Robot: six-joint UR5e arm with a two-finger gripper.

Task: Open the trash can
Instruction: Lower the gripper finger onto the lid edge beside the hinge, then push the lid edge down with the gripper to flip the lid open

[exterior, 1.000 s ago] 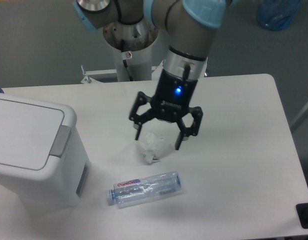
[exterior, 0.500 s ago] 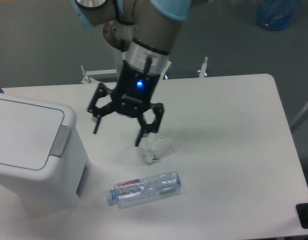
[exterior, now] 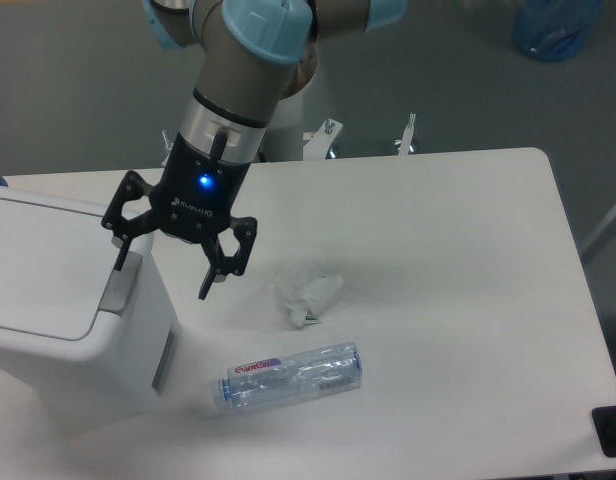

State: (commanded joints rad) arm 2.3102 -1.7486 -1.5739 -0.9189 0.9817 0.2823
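The trash can (exterior: 48,300) is a large white boxy bin at the left of the table, its flat lid down and its grey push tab (exterior: 119,288) on the right edge of the lid. My gripper (exterior: 161,276) is open and empty, hanging just above and to the right of the tab. One fingertip is over the tab and the other hangs beside the bin's right wall.
A crumpled white paper wad (exterior: 306,291) lies mid-table. A clear plastic bottle (exterior: 292,377) lies on its side in front of it. The white table (exterior: 468,300) stretches to the right. A blue bag (exterior: 554,28) is on the floor at the far right.
My gripper has swung left across the table, from above the paper wad to the bin's grey tab. It stays open. The bin, wad and bottle have not moved.
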